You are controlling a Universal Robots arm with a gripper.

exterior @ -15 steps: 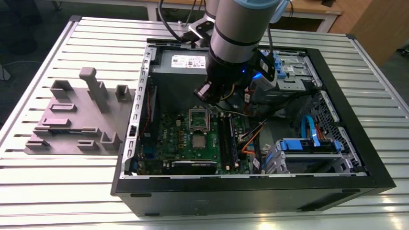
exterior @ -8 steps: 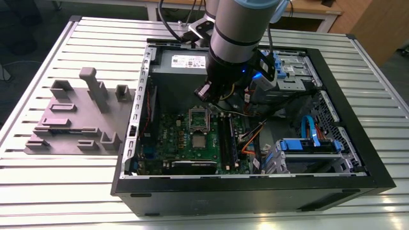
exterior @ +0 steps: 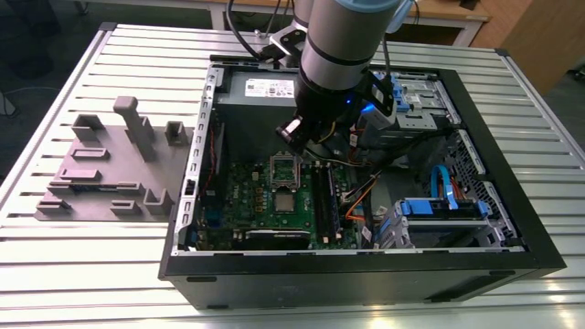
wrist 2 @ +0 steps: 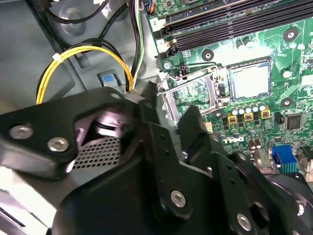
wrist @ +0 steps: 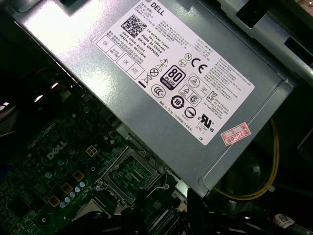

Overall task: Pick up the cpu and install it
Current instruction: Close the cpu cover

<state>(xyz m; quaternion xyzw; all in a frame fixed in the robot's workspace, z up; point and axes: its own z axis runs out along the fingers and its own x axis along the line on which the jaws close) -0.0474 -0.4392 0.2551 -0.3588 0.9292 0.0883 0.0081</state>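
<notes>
Hovering claw (wrist 2: 168, 105): black fingers apart, holding nothing; above the rectangular metal socket frame (wrist 2: 191, 95) with a dark centre
Done: cpu is in its socket
Left: closing the socket frame and its lever; the socket frame is still open
Place: cpu (wrist 2: 250, 81) lies in its socket on the green motherboard (wrist 2: 288, 54), just beside the socket frame
Look: small flat square chip; shiny silver-grey top; thin pale rim

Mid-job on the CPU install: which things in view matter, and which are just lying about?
Job:
cpu, on the motherboard
socket frame, beside the cpu
gripper, above the socket frame

Lying about:
power supply
plastic tray, outside the case
yellow cables
</notes>
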